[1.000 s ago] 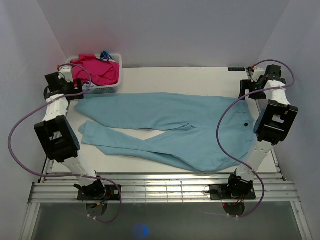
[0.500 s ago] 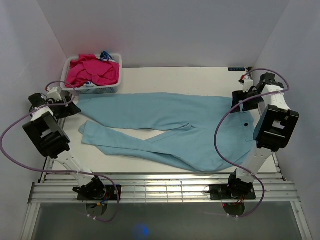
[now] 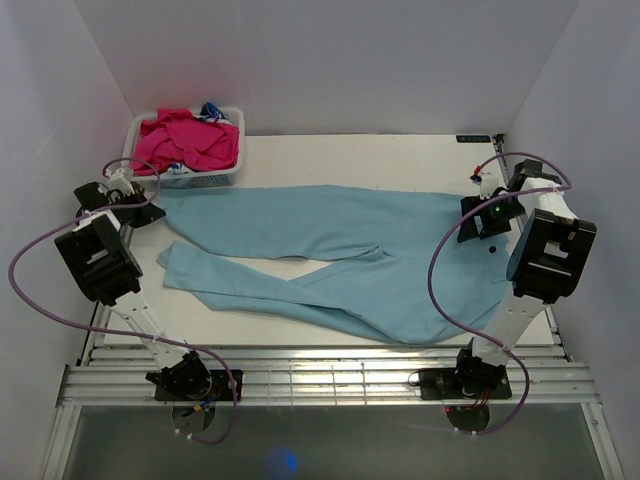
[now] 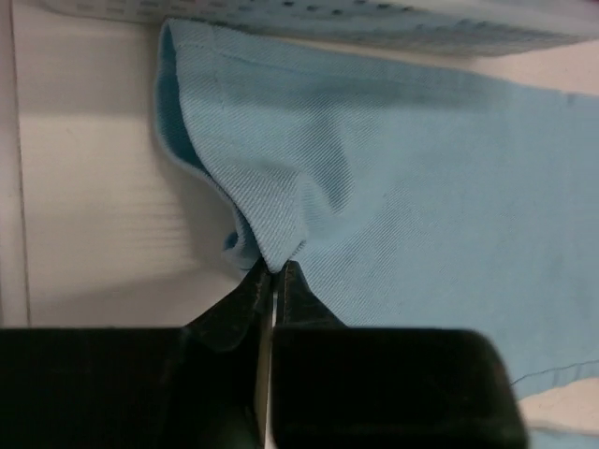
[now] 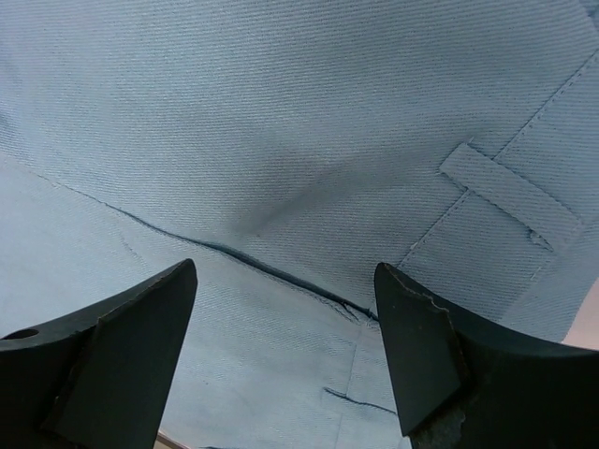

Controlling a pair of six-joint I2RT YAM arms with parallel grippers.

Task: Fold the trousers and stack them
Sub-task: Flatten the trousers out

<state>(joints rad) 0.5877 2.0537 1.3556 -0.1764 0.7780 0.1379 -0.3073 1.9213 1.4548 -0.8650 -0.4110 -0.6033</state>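
Trousers are seen in plain light blue with a teal tinge. There's no print, just a fine diagonal rib that can be made out up close. Magenta clothes, plus a bit of blue and white, are piled in a pale bluish basket. The table is done in off-white, arms in black and white, cables in purple, fingers in black.

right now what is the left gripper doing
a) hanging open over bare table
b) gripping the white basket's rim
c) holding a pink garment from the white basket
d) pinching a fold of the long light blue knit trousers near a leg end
d: in the left wrist view the left gripper has its fingertips closed together on a raised fold of the light blue knit trousers, close to the hem edge.
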